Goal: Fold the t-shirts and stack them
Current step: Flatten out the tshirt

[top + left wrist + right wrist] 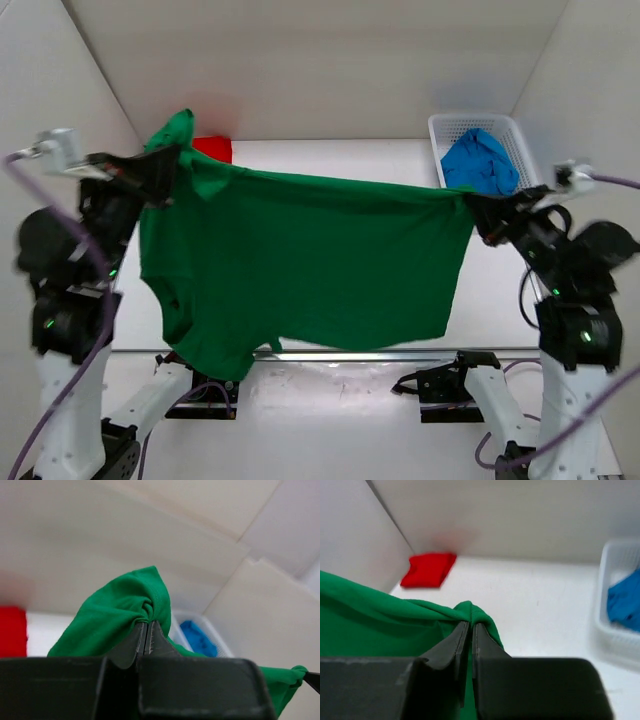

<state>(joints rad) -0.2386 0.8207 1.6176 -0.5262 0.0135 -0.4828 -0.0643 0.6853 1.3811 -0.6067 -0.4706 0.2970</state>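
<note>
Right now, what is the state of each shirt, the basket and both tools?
green t-shirt: unfolded, held up and stretched between both tools.
red t-shirt: folded, lying on the table.
blue t-shirt: crumpled, inside the basket.
basket: upright, holding the blue t-shirt.
left tool: shut on the green t-shirt.
right tool: shut on the green t-shirt.

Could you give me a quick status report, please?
Left gripper and right gripper shut on green shirt, stretched aloft between them. Red shirt folded, back left. Blue shirt in basket. Nothing blocking.
</note>
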